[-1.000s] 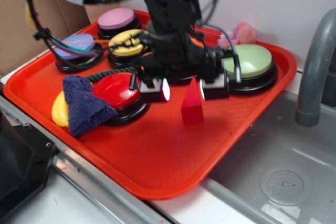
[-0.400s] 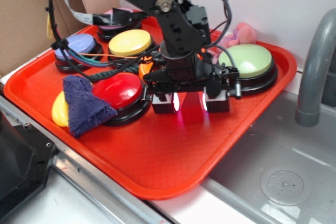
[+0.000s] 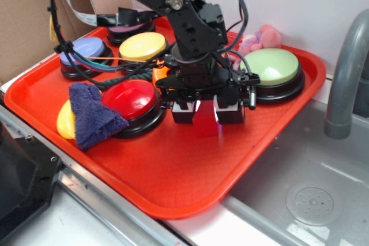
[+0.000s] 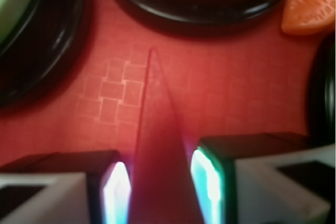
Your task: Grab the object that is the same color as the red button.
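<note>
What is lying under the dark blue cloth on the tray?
Under the blue cloth, a yellow piece sticks out at its left, and it overlaps the red button. The rest is covered.

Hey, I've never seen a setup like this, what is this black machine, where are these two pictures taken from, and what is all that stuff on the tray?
It is a small robot arm ending in a two-fingered gripper. One picture looks on from outside; the other comes from a camera at the wrist, looking along the fingers. On the red tray beside a sink sit big push buttons: a red button, plus yellow, green, purple and pink ones, and a dark blue cloth. The fingers stand on either side of a small red wedge block, closing on it; firm contact is unclear.
</note>
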`<state>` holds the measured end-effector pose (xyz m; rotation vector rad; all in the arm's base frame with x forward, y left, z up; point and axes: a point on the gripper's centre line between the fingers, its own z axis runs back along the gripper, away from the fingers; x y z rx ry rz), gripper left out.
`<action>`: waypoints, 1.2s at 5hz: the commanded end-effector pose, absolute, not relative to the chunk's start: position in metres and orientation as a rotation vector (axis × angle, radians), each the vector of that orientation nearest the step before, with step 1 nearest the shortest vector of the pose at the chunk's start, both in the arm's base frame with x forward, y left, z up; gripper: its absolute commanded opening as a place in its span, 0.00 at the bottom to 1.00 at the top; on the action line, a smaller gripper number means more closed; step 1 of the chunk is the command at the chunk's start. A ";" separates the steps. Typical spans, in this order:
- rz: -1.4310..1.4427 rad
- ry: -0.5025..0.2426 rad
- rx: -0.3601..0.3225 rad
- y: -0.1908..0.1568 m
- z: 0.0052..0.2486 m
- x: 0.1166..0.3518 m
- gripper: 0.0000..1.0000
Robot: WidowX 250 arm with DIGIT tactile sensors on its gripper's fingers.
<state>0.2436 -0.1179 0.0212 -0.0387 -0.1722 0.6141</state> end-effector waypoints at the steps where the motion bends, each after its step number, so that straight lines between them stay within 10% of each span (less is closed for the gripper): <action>1: 0.328 -0.131 -0.052 -0.098 0.100 0.257 0.00; 4: 0.160 -0.131 -0.119 0.011 0.181 0.226 0.00; 6: 0.202 -0.179 0.061 0.024 0.194 0.208 0.00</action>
